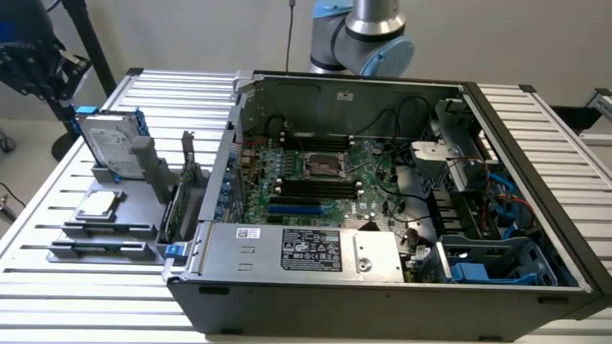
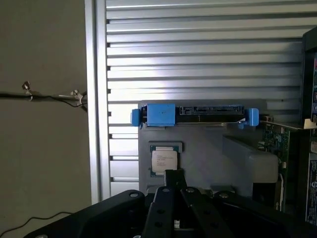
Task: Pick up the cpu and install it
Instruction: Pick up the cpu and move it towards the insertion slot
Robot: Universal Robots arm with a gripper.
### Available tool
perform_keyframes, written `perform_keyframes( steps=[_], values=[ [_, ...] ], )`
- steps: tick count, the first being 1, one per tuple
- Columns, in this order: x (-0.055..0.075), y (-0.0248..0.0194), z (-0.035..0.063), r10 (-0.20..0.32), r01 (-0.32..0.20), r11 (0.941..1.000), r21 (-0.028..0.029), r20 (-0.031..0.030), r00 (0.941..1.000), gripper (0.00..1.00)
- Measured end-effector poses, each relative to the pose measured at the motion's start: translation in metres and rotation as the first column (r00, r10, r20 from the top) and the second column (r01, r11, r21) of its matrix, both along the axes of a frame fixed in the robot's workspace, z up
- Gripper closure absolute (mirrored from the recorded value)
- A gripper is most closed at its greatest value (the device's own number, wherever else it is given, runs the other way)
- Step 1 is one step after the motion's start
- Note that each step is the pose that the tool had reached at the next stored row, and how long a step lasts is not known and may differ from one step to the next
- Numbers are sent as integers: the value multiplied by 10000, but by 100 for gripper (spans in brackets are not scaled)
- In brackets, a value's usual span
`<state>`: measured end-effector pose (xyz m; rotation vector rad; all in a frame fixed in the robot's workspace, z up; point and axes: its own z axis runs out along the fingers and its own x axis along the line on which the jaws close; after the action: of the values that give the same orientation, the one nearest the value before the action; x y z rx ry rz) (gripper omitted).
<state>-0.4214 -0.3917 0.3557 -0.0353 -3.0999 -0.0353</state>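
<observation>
We see the cpu (image 2: 164, 161) lying flat, metal top up, in its own recess in the grey holder (image 2: 208, 148) on the counter (image 2: 198, 59). It sits straight ahead of the end effector (image 2: 173, 183) and below it. In the wrist view the dark tip lines up with the cpu's nearer edge. We judge the two to be apart rather than touching, though the height between them cannot be read.

The cpu is square, so it has no long axis to match. Its edges run parallel to the drive (image 2: 208, 110), which stands on edge in the same holder just beyond the cpu from the end effector. A green card (image 2: 275, 141) stands off to one side of that line, toward the case (image 1: 383, 301).

The end effector is closed. We see nothing in it, and the cpu is untouched in its recess, so we judge the pick not yet made.

In the exterior view the cpu (image 1: 99, 206) is outside the case, toward that view's left. The socket (image 1: 322, 166) is inside the case, well apart from the cpu, with the card and the case wall between them.
</observation>
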Motion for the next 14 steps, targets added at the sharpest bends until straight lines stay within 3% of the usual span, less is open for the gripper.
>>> perform_keyframes(
  steps=[4,7,8,10,13,14],
  values=[
    [0,0,0,9,-9,10000,1,1,10000,83],
    [0,0,0,15,-15,10000,1,0,10000,64],
    [0,0,-1,15,-15,10000,-1,0,10000,64],
    [0,0,-20,16,-16,10000,-2,0,10000,53],
    [-8,-1,-74,16,-16,10000,-14,2,10000,47],
    [-12,-1,-92,16,-16,10000,-15,1,10000,40]
  ],
)
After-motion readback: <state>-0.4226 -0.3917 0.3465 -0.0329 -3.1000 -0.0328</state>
